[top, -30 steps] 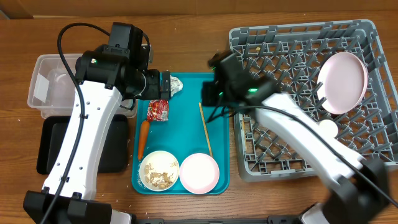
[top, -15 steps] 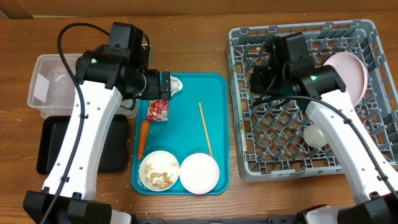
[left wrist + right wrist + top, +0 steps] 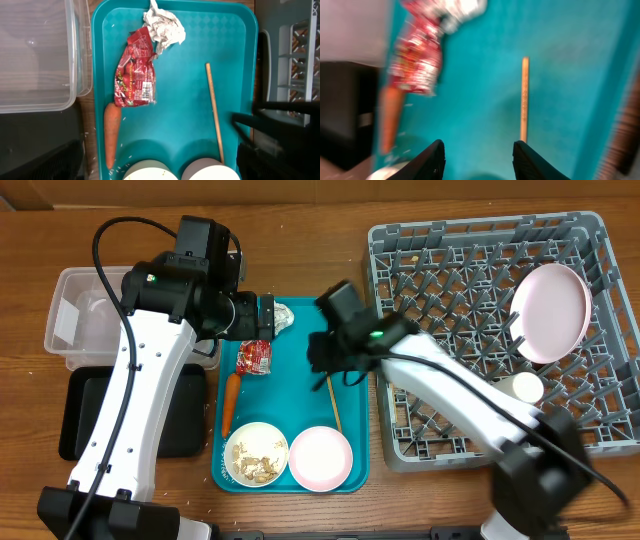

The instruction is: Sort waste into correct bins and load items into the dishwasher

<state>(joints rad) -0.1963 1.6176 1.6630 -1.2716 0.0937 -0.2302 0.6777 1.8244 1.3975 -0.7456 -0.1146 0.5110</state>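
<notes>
The white-and-black left arm (image 3: 150, 380) rises from the lower left of the overhead frame, bends at upper left and points its black wrist rightward. The left gripper (image 3: 266, 317) has its jaws spread wide, with nothing between them. The white right arm (image 3: 450, 390), blurred, stretches from lower right to centre. The right gripper (image 3: 481, 159) faces down, its black fingers (image 3: 434, 159) parted and empty.

Snack wrapper (image 3: 134, 80) print too small to read

Even, bright light, soft shadows. Overhead view sharp except the right arm (image 3: 450, 385) — motion-smeared. Right wrist view heavily blurred except the gripper fingers and wooden stick; left wrist view crisp, mild glare on clear tub (image 3: 35, 50).
</notes>
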